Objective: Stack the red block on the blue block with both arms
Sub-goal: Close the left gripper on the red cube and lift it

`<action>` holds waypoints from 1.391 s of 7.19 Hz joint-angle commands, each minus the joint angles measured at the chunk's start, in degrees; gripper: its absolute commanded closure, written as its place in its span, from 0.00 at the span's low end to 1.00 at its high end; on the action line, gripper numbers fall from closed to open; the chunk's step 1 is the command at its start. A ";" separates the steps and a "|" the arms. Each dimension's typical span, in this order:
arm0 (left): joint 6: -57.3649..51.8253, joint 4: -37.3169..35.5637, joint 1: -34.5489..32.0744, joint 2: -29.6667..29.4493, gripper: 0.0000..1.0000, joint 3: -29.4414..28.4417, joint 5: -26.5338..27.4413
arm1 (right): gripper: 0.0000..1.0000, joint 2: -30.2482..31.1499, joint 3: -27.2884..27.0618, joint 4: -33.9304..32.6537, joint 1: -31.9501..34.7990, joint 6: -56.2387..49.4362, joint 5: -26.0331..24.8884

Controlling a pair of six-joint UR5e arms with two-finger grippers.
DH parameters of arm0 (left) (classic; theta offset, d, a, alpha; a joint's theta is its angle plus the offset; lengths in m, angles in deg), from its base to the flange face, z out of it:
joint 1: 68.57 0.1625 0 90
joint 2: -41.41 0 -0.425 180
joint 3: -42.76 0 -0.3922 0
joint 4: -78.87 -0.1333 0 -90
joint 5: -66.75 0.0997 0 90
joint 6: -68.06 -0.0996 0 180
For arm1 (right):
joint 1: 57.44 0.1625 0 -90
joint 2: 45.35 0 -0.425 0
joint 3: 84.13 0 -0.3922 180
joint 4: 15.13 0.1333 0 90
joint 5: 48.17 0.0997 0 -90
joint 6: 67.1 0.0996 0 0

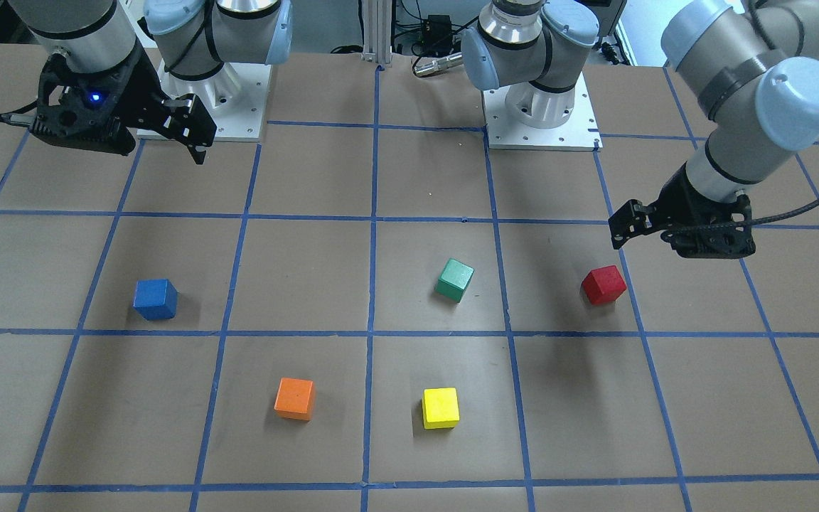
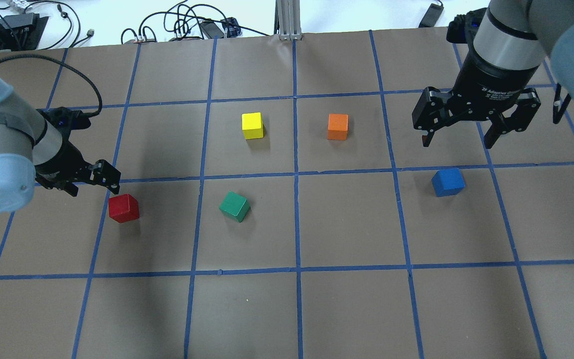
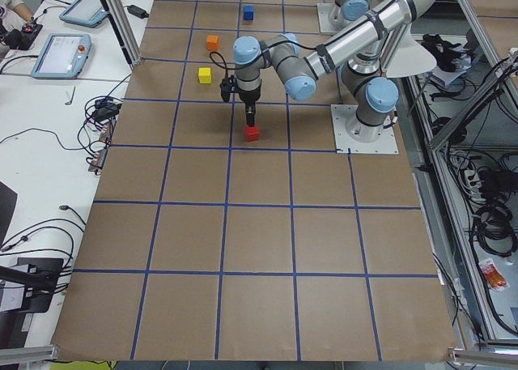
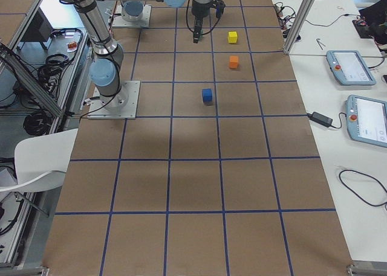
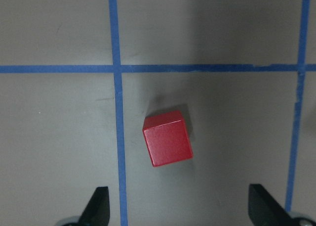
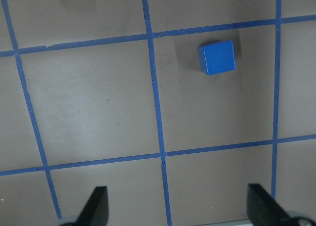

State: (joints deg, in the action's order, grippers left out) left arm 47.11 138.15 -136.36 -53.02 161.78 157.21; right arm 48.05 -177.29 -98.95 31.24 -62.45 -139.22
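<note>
Nearest the robot, the red block (image 2: 123,208) sits on the table (image 2: 347,309) just beside a blue tape line (image 2: 101,222). The left gripper (image 2: 92,183) hovers above it, fingers spread apart and empty. The green block (image 2: 234,206) lies nearby. Slightly farther off, the blue block (image 2: 448,182) sits alone. The right gripper (image 2: 456,142) hangs just beyond it, fingers wide apart, holding nothing. Farthest are the yellow block (image 2: 252,125) and orange block (image 2: 338,126).
</note>
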 commanded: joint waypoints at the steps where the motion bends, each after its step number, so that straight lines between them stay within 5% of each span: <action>1: 3.17 -8.98 0.12 -4.35 0.00 4.28 -0.98 | 0.00 0.02 0.00 0.05 0.00 0.00 -0.10; 3: 3.02 -12.67 0.11 -7.95 0.00 4.46 -0.98 | 0.00 0.02 -0.35 -0.12 0.00 0.00 -0.27; 4: 2.67 -13.39 -0.06 -9.27 0.21 4.64 -0.55 | 0.00 0.02 -0.35 -0.12 0.00 0.00 -0.45; 5: 2.32 -14.01 -0.24 -9.72 0.53 4.20 -0.46 | 0.00 0.02 -0.44 -0.12 -0.09 0.00 -0.36; 6: 2.49 -14.02 -0.24 -9.81 1.00 4.11 -0.72 | 0.00 0.02 -0.44 -0.12 -0.09 0.00 -0.36; 8: 3.36 -12.45 -1.28 -8.59 1.00 1.76 -0.72 | 0.00 -0.07 -0.44 -0.12 -0.09 0.00 -0.45; 10: 6.77 -3.26 -8.29 -6.13 1.00 -4.55 -0.28 | 0.00 0.02 -0.62 -0.12 -0.09 -0.09 -0.45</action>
State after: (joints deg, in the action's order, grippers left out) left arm 51.29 129.29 -140.58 -60.41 161.33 156.70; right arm 48.05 -177.84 -99.07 31.15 -62.46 -139.62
